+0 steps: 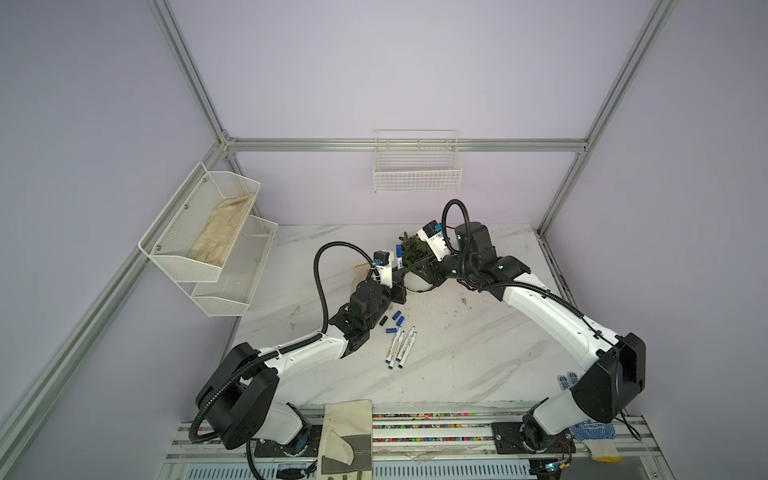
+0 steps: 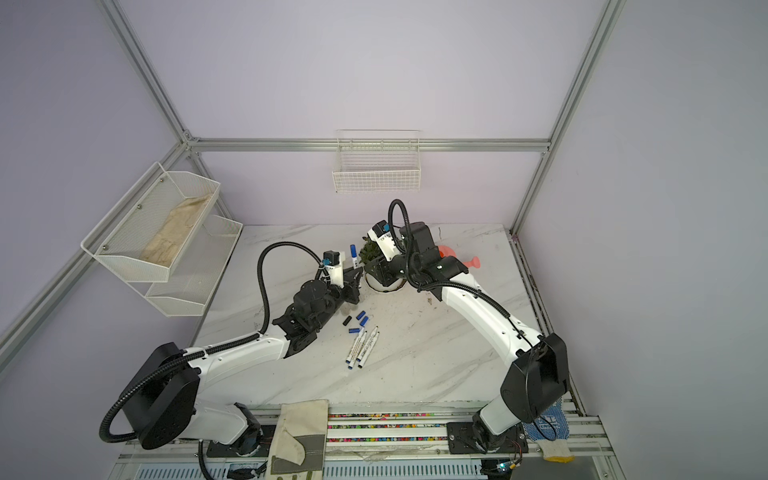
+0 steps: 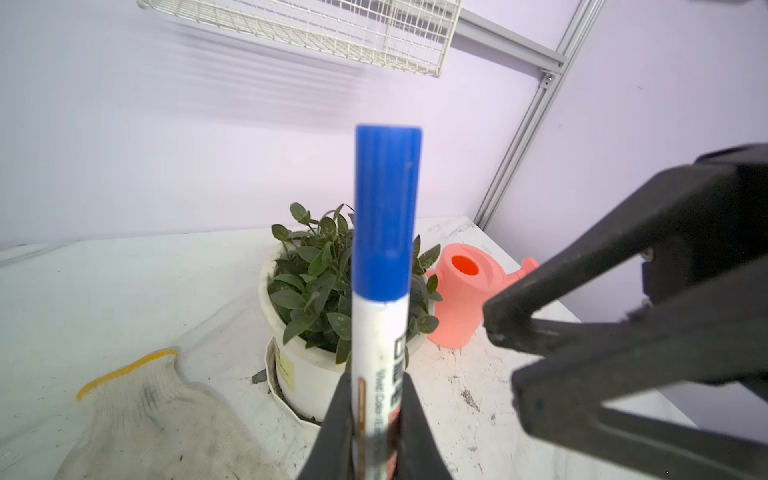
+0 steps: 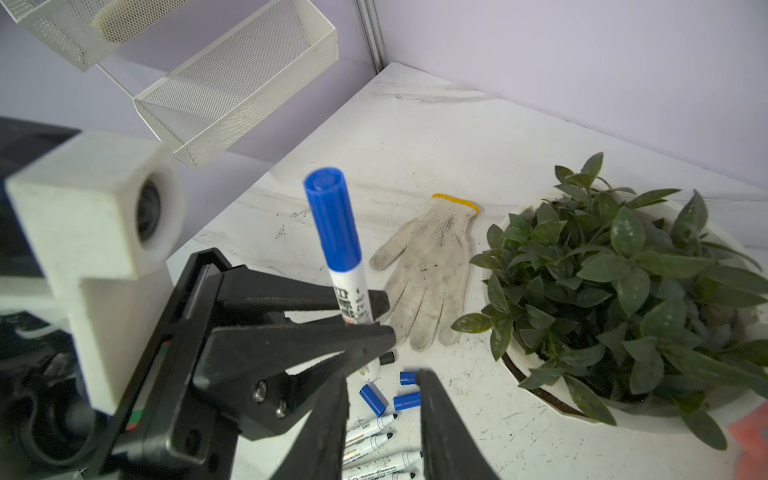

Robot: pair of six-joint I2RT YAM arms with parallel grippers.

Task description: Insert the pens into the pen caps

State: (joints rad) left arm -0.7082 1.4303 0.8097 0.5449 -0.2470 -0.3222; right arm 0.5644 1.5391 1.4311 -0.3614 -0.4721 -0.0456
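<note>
Trouble could come from the cap: if it sits only loosely on the pen, a brush from the right gripper, whose jaws stand a little apart and empty just beside it, might knock it askew. The left gripper is clamped on the pen's barrel, above the table, at 12 o'clock from the loose pens. The held pen stands upright, capped end up. In a top view the loose pens lie 7-to-1 o'clock, tips toward the spare caps.
</note>
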